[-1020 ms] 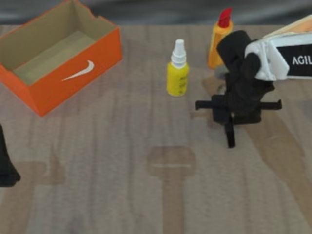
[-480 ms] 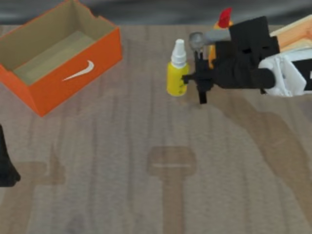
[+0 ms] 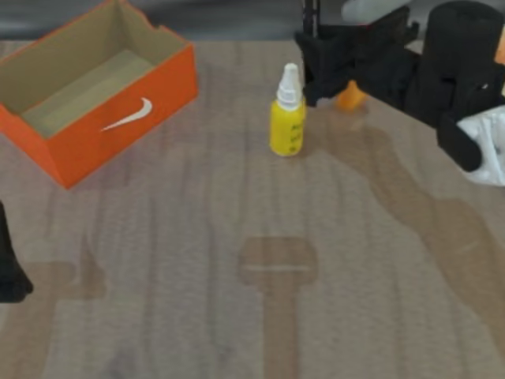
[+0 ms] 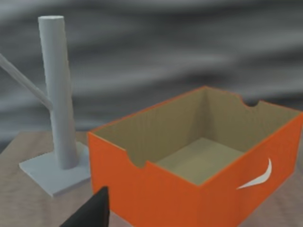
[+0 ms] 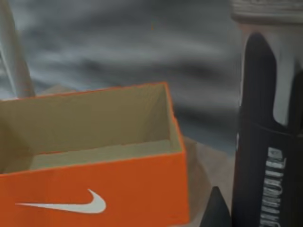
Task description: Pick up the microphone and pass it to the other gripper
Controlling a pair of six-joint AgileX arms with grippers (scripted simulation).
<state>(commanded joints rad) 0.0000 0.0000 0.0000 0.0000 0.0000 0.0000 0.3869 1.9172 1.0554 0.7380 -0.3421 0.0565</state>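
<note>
My right gripper (image 3: pixel 335 51) hangs high over the table's far right part, shut on the microphone. In the top view only the microphone's black handle (image 3: pixel 367 8) peeks past the black claw. The right wrist view shows the microphone (image 5: pixel 265 156) close up and upright: a black handle with white lettering under a silver-grey head. One fingertip (image 5: pixel 215 208) stands beside the handle. My left gripper (image 3: pixel 9 272) is parked at the table's left edge, far from the microphone. One of its fingers (image 4: pixel 90 213) shows, with nothing beside it.
A yellow dropper bottle (image 3: pixel 288 118) stands just left of and below the raised right gripper. An orange bottle (image 3: pixel 351 95) is mostly hidden under that gripper. An open orange shoebox (image 3: pixel 95 95) sits at the far left. A white post (image 4: pixel 59 94) stands behind it.
The right gripper has lifted the microphone off the table, swung it upright and risen toward the far edge. It now covers the orange bottle. The left arm has stayed still.
</note>
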